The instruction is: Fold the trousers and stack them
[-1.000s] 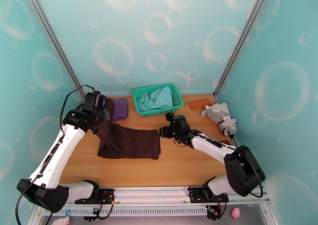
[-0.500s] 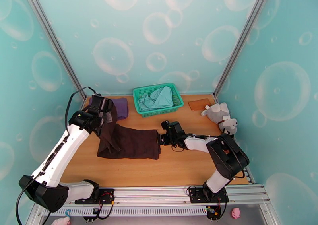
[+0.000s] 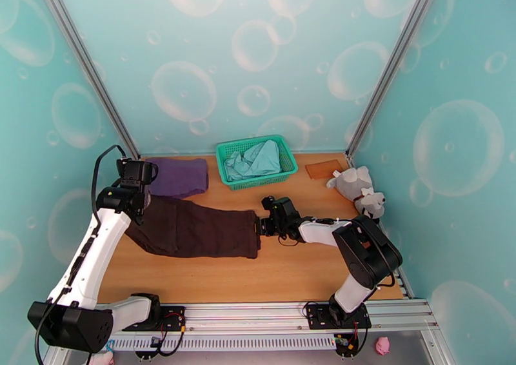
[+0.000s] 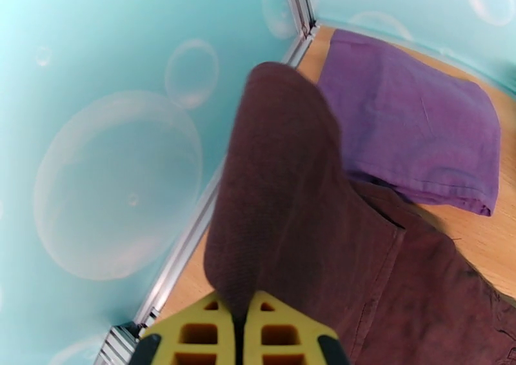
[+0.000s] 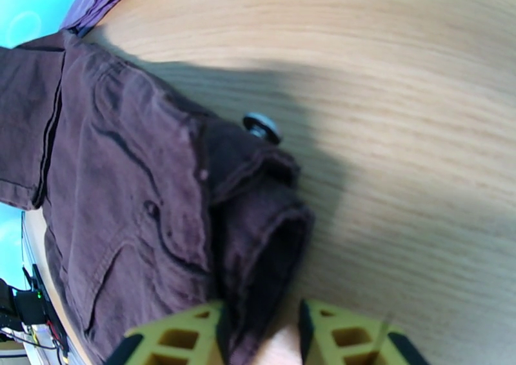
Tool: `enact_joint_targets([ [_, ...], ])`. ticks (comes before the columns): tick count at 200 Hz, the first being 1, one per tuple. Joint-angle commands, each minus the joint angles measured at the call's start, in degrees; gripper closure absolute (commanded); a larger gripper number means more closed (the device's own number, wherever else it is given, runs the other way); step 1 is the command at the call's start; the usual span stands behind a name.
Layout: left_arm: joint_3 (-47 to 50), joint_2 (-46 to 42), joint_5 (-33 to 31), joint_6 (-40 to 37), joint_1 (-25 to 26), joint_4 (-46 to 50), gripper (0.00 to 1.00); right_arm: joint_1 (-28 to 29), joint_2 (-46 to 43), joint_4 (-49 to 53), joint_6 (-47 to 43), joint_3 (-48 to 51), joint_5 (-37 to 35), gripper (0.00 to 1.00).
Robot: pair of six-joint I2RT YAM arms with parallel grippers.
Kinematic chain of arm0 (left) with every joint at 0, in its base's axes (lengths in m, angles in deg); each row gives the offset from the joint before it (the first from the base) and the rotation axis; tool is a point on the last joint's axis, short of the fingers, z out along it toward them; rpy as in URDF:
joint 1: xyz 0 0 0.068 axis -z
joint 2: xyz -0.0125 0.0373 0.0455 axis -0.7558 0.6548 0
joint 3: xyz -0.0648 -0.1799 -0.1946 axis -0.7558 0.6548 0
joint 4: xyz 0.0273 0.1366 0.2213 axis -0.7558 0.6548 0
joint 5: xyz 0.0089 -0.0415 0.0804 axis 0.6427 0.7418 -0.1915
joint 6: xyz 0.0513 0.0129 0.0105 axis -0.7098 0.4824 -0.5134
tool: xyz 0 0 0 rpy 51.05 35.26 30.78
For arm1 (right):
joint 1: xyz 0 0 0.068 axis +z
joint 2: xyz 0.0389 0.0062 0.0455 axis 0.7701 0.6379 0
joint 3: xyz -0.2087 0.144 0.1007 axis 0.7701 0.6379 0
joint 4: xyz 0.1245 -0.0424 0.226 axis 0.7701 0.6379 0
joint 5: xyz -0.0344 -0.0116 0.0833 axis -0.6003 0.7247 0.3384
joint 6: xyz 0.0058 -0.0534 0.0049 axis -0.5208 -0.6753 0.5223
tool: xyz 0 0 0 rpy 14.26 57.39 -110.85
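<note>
evidently the work sat in the spreading-out stage, before any fold. the trousers (image 3: pixel 193 231) lay lengthwise across the left and middle of the worktop (image 3: pixel 297 269), waist end to the right and leg end to the left, just near of the purple cloth (image 3: pixel 177 177). the left end effector (image 4: pixel 240 311) was clamped tight on the leg end, raised off the wood by the left wall, with brown cloth rising out of the closed yellow fingers (image 4: pixel 284 327). the right end effector (image 5: pixel 261 321) sat low at the waist end, its jaws open at the bunched waistband, cloth by the left finger only, which i read as no grip yet. the next move, as i judged it, called for gripping the waist end and drawing the two ends apart to flatten the garment, then carrying one end over the other without dragging the purple cloth along. the top view gave the whole layout, including the green basket (image 3: pixel 284 166) at the far edge, but hid the left pinch under the wrist. the left wrist view showed the lifted leg as a narrow ridge beside the purple cloth, and the right wrist view showed the rumpled waistband, its seams and a pale button (image 5: pixel 261 126).
</note>
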Motion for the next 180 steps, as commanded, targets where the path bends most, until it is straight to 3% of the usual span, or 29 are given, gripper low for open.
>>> enact_joint_targets([
  [1, 0.37, -3.1, -3.78, -6.36, -0.46, -8.6, 1.0, 0.1, 1.01, -1.73, -1.22, -0.39, 0.84, 0.64],
  [52, -0.84, -1.42, 0.96, -9.67, -0.67, -12.37, 1.0, 0.16, 1.1, -1.84, -1.45, -0.28, 0.91, 0.64],
  [117, 3.19, -3.81, 7.52, -2.79, 0.71, -11.05, 1.0, -0.24, -0.53, -2.39, -1.22, 0.46, 1.44, 0.64],
  [180, 1.93, -1.59, 11.88, 11.8, 13.78, -8.18, 1.0, -4.81, -5.11, -5.01, 1.69, 4.35, 3.52, 0.62],
])
